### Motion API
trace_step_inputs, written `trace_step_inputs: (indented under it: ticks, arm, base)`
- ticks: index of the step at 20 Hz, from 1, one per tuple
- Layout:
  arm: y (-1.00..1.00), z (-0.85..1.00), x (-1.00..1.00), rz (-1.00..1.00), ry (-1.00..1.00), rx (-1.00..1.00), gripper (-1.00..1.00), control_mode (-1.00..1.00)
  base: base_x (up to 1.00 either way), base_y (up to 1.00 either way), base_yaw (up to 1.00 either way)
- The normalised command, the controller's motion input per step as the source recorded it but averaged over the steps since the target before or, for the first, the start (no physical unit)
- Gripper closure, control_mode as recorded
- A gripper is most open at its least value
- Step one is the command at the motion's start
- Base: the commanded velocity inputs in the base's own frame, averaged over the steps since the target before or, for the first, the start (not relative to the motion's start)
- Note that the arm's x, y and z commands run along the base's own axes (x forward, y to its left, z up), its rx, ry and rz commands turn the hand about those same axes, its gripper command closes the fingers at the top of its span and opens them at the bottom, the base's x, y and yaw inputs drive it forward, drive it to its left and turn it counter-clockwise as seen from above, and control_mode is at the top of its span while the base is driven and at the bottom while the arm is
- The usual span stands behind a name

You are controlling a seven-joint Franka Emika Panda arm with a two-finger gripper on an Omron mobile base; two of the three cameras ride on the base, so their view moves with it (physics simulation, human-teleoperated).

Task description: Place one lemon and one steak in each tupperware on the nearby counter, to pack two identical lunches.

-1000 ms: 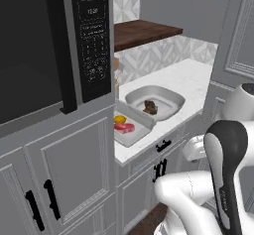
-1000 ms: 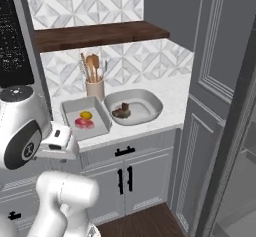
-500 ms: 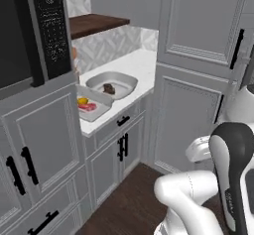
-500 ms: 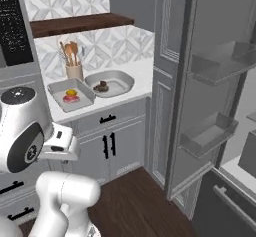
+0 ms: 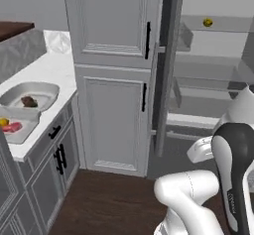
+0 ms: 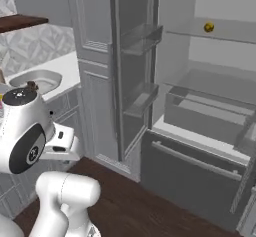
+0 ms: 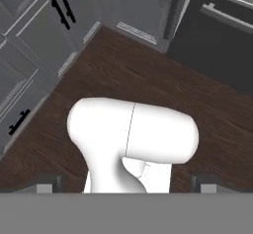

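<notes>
Left base view: white marbled surface (image 5: pixel 47 70) at far left; deeper rounded pale grey tub (image 5: pixel 42 88) holds darker brownish-red steak (image 5: pixel 29 101); shallow pale grey tray (image 5: pixel 22 135) in front of it holds bright red-pink steak (image 5: pixel 13 127) beside orange-yellow lemon (image 5: pixel 4 122). Dull yellow lemon (image 5: pixel 208 23) on open fridge shelf (image 5: pixel 223 25), upper right.

Right base view: same lemon (image 6: pixel 209 27) on fridge shelf (image 6: pixel 235 31); tub (image 6: pixel 45 76) at left.

Hand view: jaws spread wide, empty, tips at bottom corners, over dark wood floor (image 7: pixel 123 75); task things well apart from jaws.
</notes>
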Motion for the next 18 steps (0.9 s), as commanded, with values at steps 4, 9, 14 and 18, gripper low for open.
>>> trace_step_inputs:
  ticks: [4,9,14,18]
  arm:
    - [0.00,0.00,0.00,0.00,0.00,0.00,-1.00,1.00]
    - [0.00,0.00,0.00,0.00,0.00,0.00,-1.00,1.00]
    - [0.00,0.00,0.00,0.00,0.00,0.00,-1.00,1.00]
    - [0.00,0.00,0.00,0.00,0.00,0.00,-1.00,1.00]
  base:
    - [0.00,-0.42,-0.78]
    - [0.27,-0.38,-0.75]
    - [0.78,0.00,-0.14]
    - [1.00,-0.15,0.00]
